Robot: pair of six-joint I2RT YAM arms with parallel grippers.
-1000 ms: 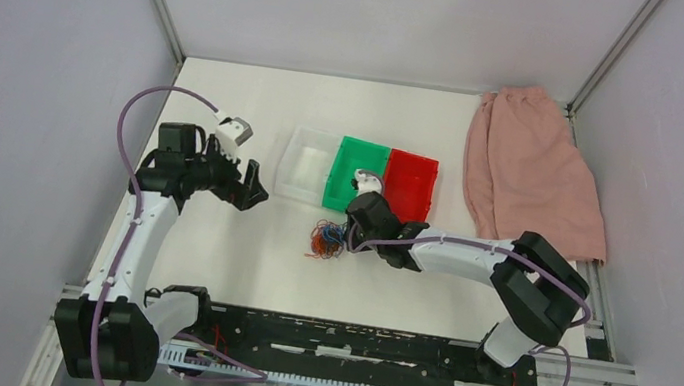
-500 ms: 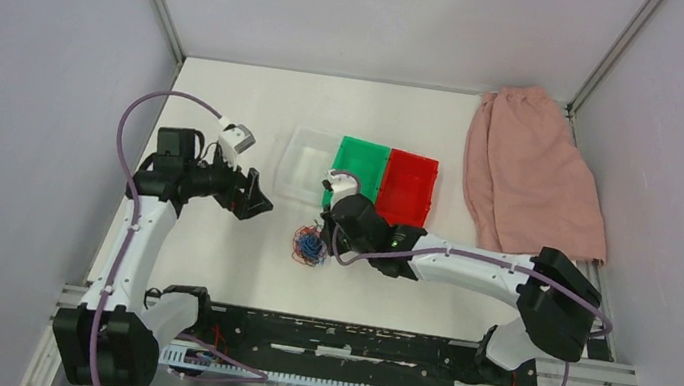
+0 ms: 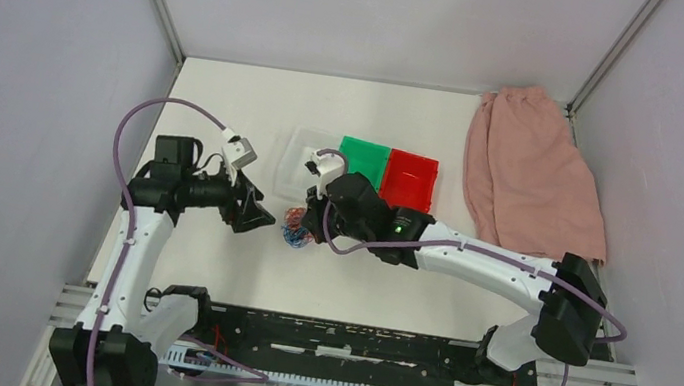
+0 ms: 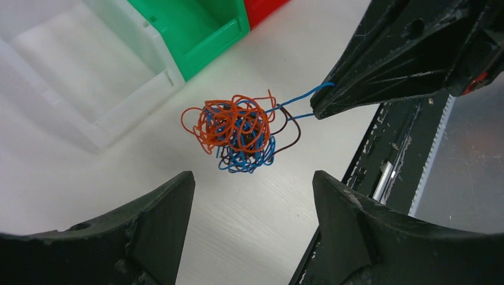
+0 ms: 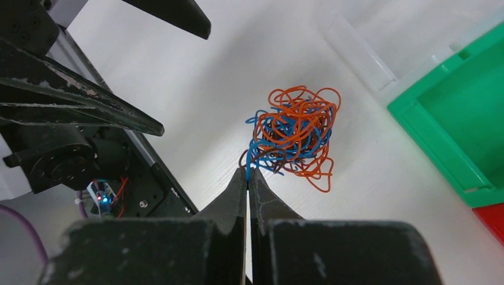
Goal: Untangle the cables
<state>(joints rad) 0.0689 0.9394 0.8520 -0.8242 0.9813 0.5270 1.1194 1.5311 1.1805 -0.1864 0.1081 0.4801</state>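
One tangled ball of cables [image 4: 238,133] was beside the white bin [image 4: 89,89]. The right claw [image 5: 248,172] was clamped on a blue strand; the left claw [image 4: 252,178], fingers apart, likely needed to pinch an orange loop and pull gently.

Three bins stand in a row on the white flat table [image 3: 230,97]: the clear plastic bin [image 3: 293,168] at the left, the green plastic bin [image 3: 365,155] in the middle, and the red plastic bin [image 3: 412,177] at the right. The tangled ball of thin blue, orange and dark cables [image 3: 294,228] sits just before the clear bin, between the left gripper [image 3: 259,215] and the right gripper [image 3: 310,224]. The crumpled pink cloth [image 3: 533,169] lies at the far right.
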